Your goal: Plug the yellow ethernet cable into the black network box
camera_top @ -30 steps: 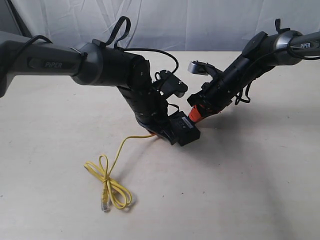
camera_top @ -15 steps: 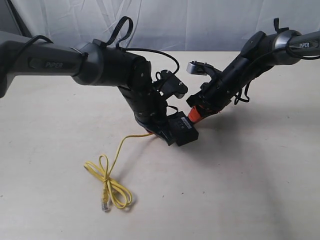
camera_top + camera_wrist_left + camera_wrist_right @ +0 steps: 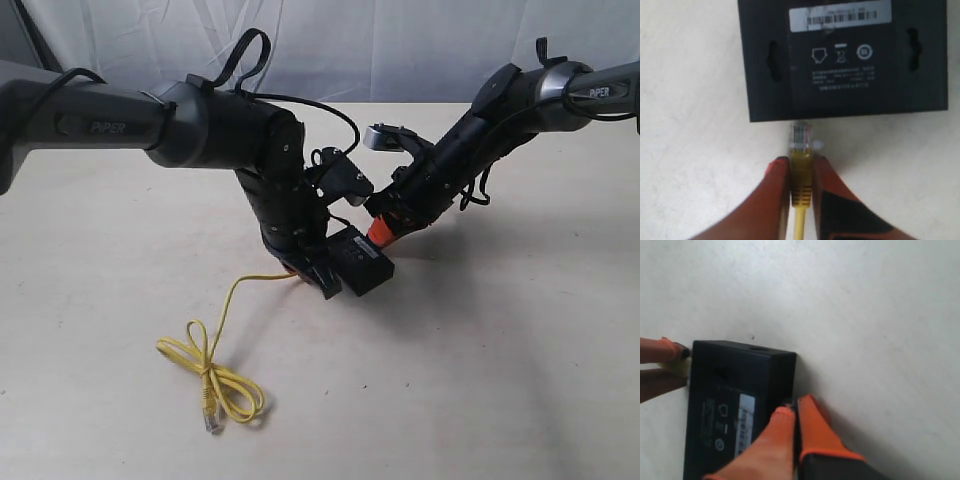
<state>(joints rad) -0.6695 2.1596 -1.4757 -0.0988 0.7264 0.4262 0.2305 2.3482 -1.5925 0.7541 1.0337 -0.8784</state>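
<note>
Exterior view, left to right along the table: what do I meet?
cable coil → left gripper → box → right gripper

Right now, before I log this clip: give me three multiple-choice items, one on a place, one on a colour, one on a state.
1. The cable's free end lies: A on the table; B in mid-air; C under an arm.
2. The left fingers are: A blue; B orange; C green.
3. The held plug is: A fully seated; B outside the box, tip at its edge; C dropped.

A: it rests beside the loops.
B: both show orange around the plug.
B: its clear body shows whole, outside the box.
</note>
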